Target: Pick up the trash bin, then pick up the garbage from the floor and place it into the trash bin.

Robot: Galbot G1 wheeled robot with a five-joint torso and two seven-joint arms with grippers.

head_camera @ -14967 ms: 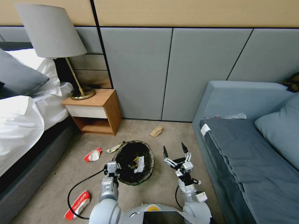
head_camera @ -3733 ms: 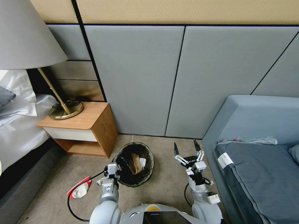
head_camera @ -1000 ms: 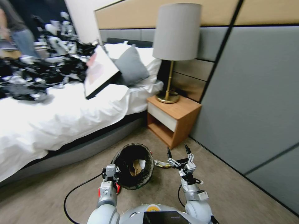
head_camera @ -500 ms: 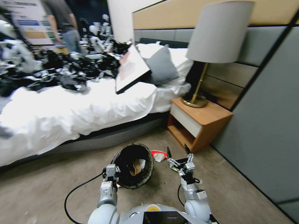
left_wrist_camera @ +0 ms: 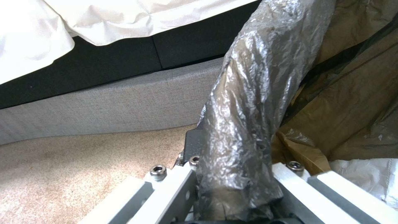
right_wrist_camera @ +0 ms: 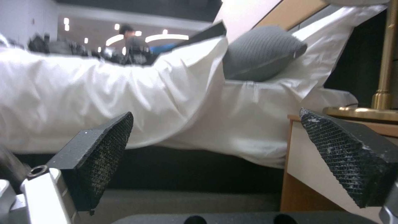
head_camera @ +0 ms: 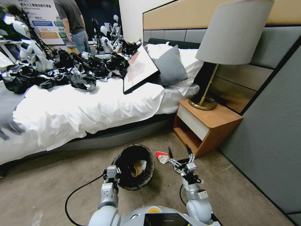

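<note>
From the head view, your left gripper [head_camera: 112, 173] pinched the trash bin [head_camera: 134, 166] at its nine o'clock rim, and a red wrapper [head_camera: 162, 156] lay at the bin's two o'clock. In the left wrist view, the bag-covered rim [left_wrist_camera: 248, 102] could have slipped out. In the right wrist view, your right gripper [right_wrist_camera: 224, 158] was spread wide, and it might have bumped the nightstand [right_wrist_camera: 307, 174].

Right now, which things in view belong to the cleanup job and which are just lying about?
Job:
- trash bin, rim clamped by left gripper
- brown paper and tissue inside it
- red-and-white wrapper on floor
- right gripper, open, to the right of the wrapper

Lying about:
- bed
- black bags
- picture frame
- lamp
- nightstand
</note>
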